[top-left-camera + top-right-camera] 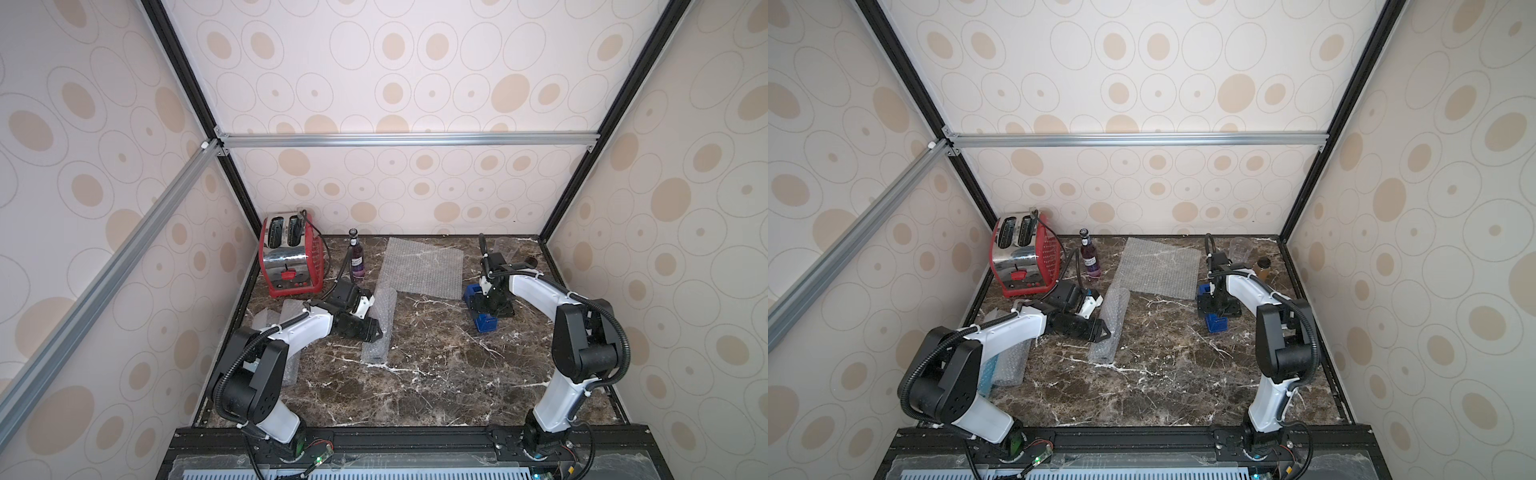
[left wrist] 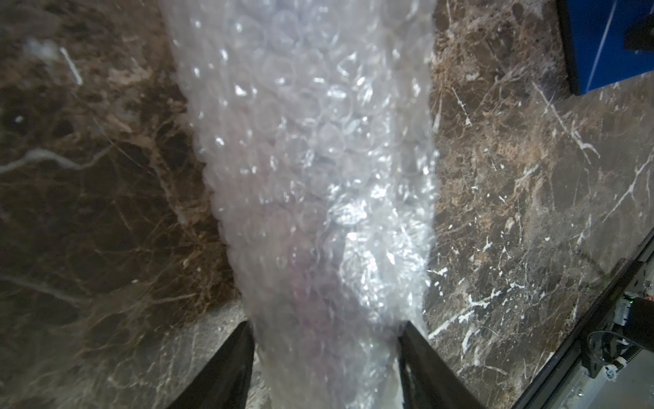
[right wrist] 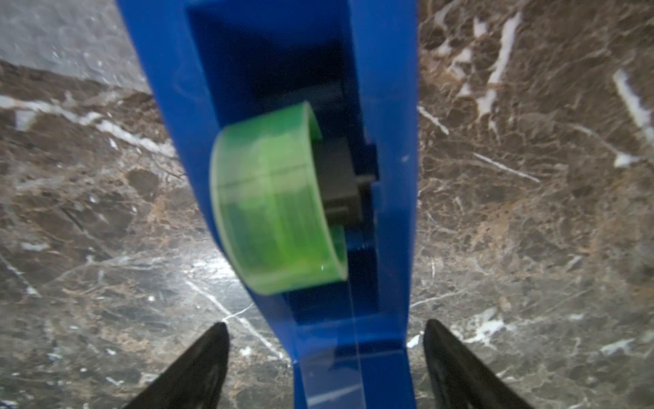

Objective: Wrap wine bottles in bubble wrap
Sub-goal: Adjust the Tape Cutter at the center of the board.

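Note:
A bubble wrap tube [image 1: 379, 332] [image 1: 1109, 336] lies on the marble table [image 1: 436, 374], left of centre. My left gripper [image 1: 374, 328] [image 1: 1104, 330] [image 2: 325, 354] is shut on it, with both fingers pressed against its sides. In the left wrist view a purplish shape shows faintly through the tube [image 2: 304, 283]. One wine bottle [image 1: 357, 259] [image 1: 1091, 259] with purple liquid stands upright at the back. A flat bubble wrap sheet [image 1: 424, 266] [image 1: 1158, 266] lies beside it. My right gripper [image 1: 490, 309] [image 1: 1219, 309] [image 3: 325, 354] is open and straddles a blue tape dispenser [image 3: 389, 212] without touching it.
The dispenser [image 1: 484, 326] [image 1: 1217, 324] holds a green tape roll [image 3: 269, 205]. A red toaster [image 1: 286, 257] [image 1: 1021, 253] fills the back left corner. A clear cup [image 1: 1239, 249] and an amber jar [image 1: 1262, 268] stand at the back right. More bubble wrap rolls [image 1: 1009, 365] lie under the left arm.

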{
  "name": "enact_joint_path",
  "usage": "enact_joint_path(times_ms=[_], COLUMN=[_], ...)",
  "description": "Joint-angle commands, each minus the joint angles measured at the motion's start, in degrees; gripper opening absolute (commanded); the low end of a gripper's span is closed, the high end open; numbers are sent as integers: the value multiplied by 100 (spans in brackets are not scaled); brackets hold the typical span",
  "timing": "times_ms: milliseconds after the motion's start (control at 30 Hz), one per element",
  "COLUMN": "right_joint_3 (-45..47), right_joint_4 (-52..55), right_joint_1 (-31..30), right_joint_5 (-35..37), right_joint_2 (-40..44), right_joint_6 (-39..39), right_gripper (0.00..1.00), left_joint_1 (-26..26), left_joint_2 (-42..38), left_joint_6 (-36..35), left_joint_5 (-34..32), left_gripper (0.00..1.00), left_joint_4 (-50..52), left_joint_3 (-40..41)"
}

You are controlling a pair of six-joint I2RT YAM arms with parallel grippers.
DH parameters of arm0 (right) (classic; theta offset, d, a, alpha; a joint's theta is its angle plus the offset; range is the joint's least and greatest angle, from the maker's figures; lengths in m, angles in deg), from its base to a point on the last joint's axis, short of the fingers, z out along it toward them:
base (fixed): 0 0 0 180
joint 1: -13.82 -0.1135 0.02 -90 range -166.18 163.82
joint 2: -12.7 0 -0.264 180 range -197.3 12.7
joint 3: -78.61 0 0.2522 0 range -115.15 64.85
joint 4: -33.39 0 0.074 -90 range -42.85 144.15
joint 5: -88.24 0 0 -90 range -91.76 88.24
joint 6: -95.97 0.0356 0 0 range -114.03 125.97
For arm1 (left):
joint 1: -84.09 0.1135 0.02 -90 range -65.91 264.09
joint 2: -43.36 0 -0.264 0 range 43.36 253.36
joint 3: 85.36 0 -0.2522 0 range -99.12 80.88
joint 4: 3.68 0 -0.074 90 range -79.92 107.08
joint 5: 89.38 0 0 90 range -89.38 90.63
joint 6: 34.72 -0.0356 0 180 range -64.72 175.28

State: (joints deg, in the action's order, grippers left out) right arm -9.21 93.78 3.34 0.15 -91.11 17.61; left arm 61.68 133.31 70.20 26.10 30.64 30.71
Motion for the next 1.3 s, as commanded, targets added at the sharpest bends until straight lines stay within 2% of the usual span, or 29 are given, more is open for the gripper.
enact_joint_path(times_ms=[0, 233, 500, 600, 833, 1000, 1033, 1067, 1267], right_joint_3=[126, 97, -82, -82, 120, 16, 1, 21, 61], right_joint_4=[58, 14, 39, -74, -1035, -1147, -1111, -1080, -739], right_joint_1=[2, 102, 223, 348, 420, 401, 399, 396, 410], right_joint_5=[264, 509, 737, 676, -640, -1259, -1270, -1268, -1369], right_joint_2=[-74, -30, -200, -222, -264, -183, -126, -53, 315], right_joint_6=[136, 871, 2112, 2759, 3650, 3660, 3600, 3538, 3118], right_gripper=[74, 46, 45, 51, 63, 81, 93, 100, 100], left_joint_1=[1, -1, -3, -5, -8, -17, -22, -18, -36], left_joint_2=[21, 12, -34, -66, -64, -57, -57, -42, -66], left_joint_6=[-167, -174, -194, -199, -180, -180, -171, -173, -145], left_joint_5=[-449, -458, -499, -475, -457, -464, -455, -438, -430], left_gripper=[62, 62, 62, 62, 61, 61, 62, 61, 62], left_joint_4=[201, 173, 201, 98, 69, 124, 80, 50, 64], left_joint_3=[133, 138, 113, 197, 195, 141, 162, 190, 170])
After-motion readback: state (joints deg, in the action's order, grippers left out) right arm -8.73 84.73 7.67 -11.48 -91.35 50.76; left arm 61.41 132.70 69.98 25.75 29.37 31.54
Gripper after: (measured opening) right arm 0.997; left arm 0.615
